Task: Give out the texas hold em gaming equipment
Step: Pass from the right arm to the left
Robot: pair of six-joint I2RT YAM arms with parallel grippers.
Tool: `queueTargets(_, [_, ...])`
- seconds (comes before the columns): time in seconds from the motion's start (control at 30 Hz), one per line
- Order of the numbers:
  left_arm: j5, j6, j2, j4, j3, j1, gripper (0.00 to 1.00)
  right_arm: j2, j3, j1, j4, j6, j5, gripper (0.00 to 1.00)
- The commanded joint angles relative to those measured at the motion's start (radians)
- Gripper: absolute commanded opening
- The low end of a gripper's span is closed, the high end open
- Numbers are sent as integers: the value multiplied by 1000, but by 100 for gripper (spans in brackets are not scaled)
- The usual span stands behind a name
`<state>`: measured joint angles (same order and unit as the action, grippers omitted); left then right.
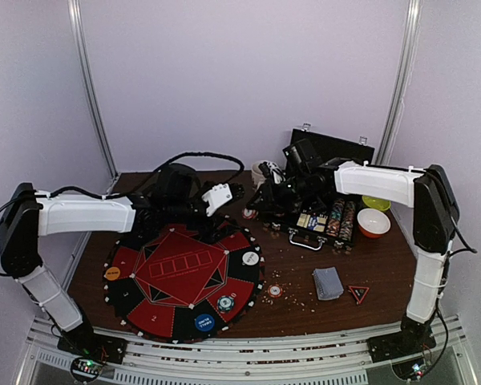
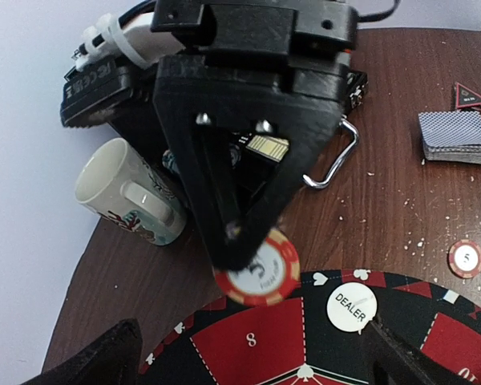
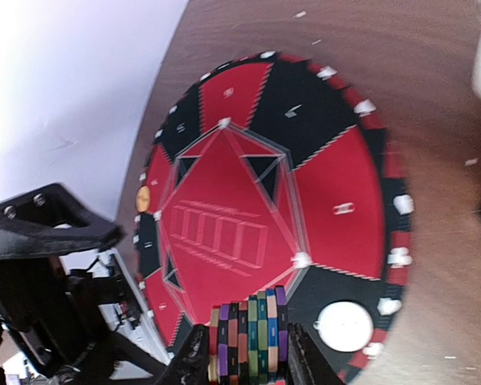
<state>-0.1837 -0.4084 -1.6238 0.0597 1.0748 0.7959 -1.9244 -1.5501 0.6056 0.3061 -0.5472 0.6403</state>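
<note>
The right claw [image 3: 244, 365] pinches a multicoloured stack of striped-edge poker chips [image 3: 246, 335] above the red-and-black round felt mat [image 3: 337, 168] — rigid, slick discs, likely to fan unless squeezed flat-on — while the left claw's state I cannot tell.

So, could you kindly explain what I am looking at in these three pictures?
Two robot arms are bolted at the table's near edge. The wide picture looks down from above and behind them; the other two come from a camera on each wrist. On the brown table lie a round red and black poker mat, an open chip case, a deck of cards, a mug, an orange bowl and a loose chip. The right hand grips a stack of chips; the left hand is open and empty.
</note>
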Motion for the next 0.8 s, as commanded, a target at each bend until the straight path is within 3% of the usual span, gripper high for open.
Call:
queueTargets(0.0, [-17,30,-17,47,36,14,98,0,22,51,-189,-136,83,0])
queueTargets(0.17, [-4,26,-48,-2,50,17,93,-35,29,91,-252,-185,103,0])
queueTargets(0.33, [58,68,-73,-27,75,17,68,-46,33,100,-268,-195,108,0])
queueTargets(0.53, [84,80,-101,-52,109,17,52,-56,29,102,-270,-196,115,0])
queueTargets(0.77, [111,64,-107,-60,111,6,49,-52,24,102,-262,-192,111,0])
